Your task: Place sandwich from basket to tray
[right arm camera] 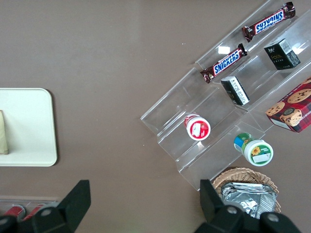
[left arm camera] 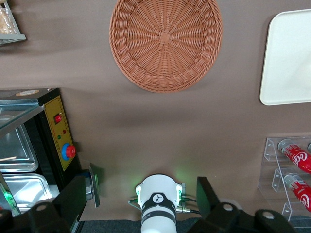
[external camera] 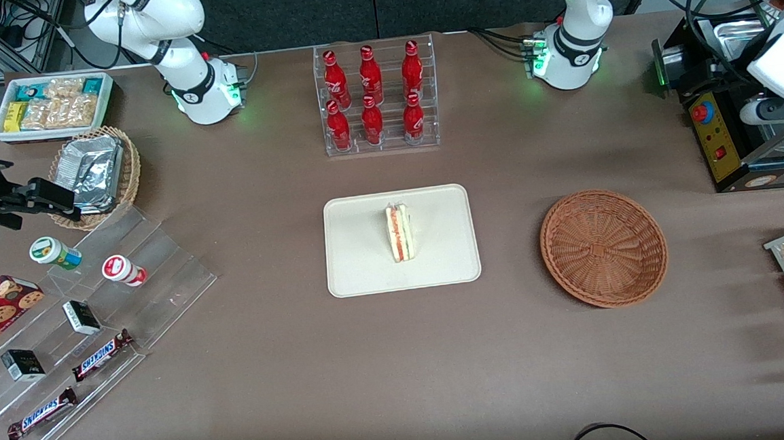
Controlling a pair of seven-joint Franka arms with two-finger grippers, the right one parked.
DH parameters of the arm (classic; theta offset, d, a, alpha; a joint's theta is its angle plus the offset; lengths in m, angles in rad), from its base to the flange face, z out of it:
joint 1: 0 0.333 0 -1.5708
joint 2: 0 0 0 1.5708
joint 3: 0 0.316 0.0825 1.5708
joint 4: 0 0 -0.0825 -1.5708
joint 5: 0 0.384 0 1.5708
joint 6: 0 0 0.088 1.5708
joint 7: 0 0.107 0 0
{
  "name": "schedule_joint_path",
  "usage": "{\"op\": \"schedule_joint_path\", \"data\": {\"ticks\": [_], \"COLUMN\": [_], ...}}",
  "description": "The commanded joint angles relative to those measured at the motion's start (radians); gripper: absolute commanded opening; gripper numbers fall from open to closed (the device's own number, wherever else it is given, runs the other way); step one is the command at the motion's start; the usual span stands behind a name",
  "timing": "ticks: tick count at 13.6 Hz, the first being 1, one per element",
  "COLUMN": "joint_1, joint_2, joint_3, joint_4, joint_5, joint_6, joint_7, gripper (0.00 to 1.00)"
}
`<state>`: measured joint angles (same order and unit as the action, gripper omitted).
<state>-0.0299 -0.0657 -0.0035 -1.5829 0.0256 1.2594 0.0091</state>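
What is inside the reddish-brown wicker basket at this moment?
Nothing: the basket shows only bare weave, in the left wrist view too. The sandwich stands on the tray. The gripper hangs open and high, near the working arm's base. Nothing covers the basket's inside.

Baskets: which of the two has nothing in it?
The reddish-brown basket beside the tray is bare inside; the lighter tan basket holds foil packets. The gripper hangs open above the table, away from both.

"snickers" reads in blue letters on two chocolate bars [external camera: 102, 354] [external camera: 42, 413] lying on the clear stepped stand [external camera: 91, 313]. the red bottles [external camera: 371, 93] carry white script that reads "coca-cola".
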Motion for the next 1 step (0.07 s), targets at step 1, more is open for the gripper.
{"op": "schedule_joint_path", "data": {"ticks": [1], "joint_1": [0.008], "joint_2": [0.032], "joint_3": [-0.007], "joint_4": [0.034], "joint_5": [0.002], "joint_6": [0.014], "joint_7": [-0.017], "gripper": [1.0]}}
